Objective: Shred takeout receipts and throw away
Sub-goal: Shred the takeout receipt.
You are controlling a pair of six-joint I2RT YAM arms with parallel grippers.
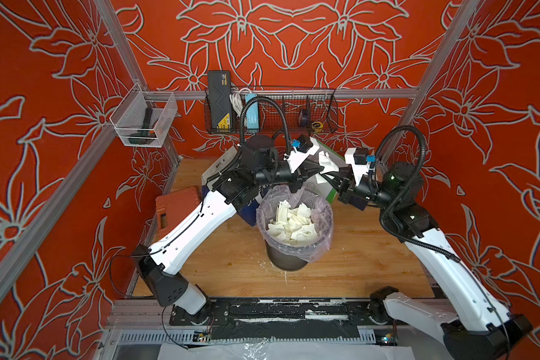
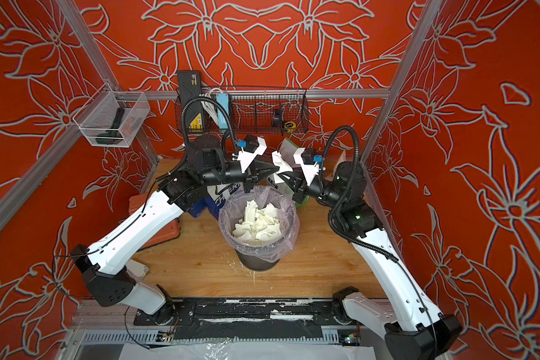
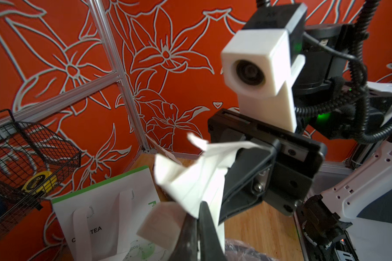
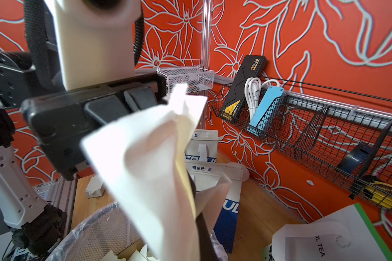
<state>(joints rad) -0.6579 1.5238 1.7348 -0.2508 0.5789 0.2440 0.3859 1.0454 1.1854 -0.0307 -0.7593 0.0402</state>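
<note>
Receipt [image 4: 149,162] clenched by right fingers [image 4: 203,237], left fingers [image 3: 205,226] unclear, over wooden table [image 1: 371,249], floral walls [image 1: 293,46].

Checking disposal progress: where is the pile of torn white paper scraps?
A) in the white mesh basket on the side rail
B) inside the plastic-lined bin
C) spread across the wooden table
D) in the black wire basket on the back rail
B: both top views show the torn scraps heaped inside the bin, within its clear plastic liner.
</note>
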